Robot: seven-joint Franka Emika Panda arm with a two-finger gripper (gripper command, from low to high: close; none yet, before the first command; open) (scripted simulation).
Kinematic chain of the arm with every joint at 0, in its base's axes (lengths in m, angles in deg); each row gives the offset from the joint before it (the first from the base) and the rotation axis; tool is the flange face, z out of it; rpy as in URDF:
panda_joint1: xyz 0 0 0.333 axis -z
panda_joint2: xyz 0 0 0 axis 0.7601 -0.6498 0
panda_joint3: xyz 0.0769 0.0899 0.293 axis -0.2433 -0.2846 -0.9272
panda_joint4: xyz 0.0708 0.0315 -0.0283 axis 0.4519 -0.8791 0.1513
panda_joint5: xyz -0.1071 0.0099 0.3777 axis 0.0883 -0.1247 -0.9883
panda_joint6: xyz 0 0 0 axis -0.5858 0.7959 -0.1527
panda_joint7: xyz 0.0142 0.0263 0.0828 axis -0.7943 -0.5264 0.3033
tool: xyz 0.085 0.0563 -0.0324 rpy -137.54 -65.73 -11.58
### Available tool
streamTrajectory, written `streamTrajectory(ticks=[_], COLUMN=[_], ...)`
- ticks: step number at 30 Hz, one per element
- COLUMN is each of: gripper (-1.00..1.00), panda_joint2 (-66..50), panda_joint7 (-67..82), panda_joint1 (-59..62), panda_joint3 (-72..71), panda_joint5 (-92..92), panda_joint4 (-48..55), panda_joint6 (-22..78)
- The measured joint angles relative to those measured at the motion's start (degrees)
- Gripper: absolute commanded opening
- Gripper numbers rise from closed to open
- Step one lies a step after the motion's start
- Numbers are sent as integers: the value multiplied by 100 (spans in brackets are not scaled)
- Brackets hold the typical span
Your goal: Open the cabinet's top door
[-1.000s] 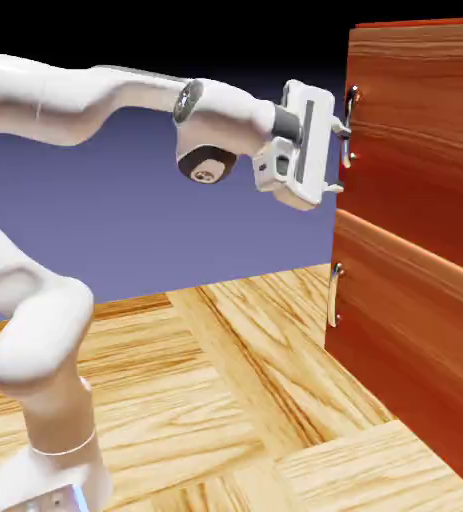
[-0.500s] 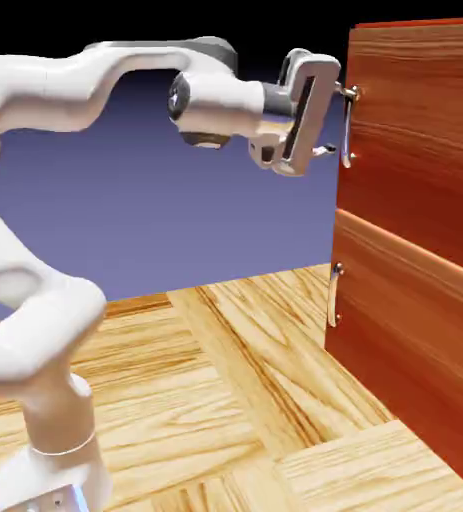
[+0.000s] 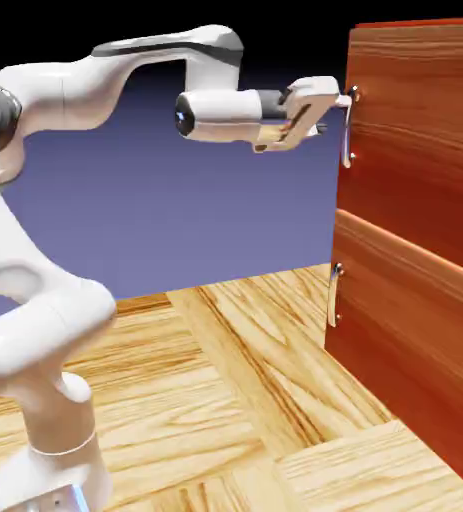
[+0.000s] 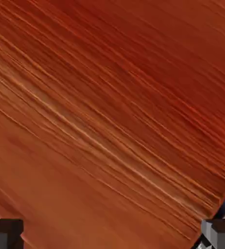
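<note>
Pincer has rolled flatter, seemingly still beside the top door's handle

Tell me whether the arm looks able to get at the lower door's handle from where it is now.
Probably not without moving down first: the gripper is up beside the top door's handle. Nothing visible blocks the space before the lower handle, so the way looks free.

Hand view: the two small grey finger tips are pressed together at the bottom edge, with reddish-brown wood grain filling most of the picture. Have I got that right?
Not quite: the hand view shows the small grey fingers wide apart, one near each bottom corner. Reddish-brown wood grain does fill most of it.
</note>
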Motion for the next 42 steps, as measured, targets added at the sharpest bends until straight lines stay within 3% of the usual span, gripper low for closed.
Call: streamTrajectory(ticks=[10, 17, 18, 31, 42], gripper=[100, 100, -100, -100, -100], panda_joint2=[145, -81, -87, -715, -495], panda_joint7=[-832, -830, -830, 94, -625], panda_joint1=[1001, 2267, 2298, 17, -2269], panda_joint3=[-1045, -2005, -2029, -354, 1533], panda_joint5=[-2470, -2470, -2470, -2421, -1114], panda_joint4=[780, 1672, 1695, 363, -981], panda_joint6=[-62, -92, -93, 484, 1039])
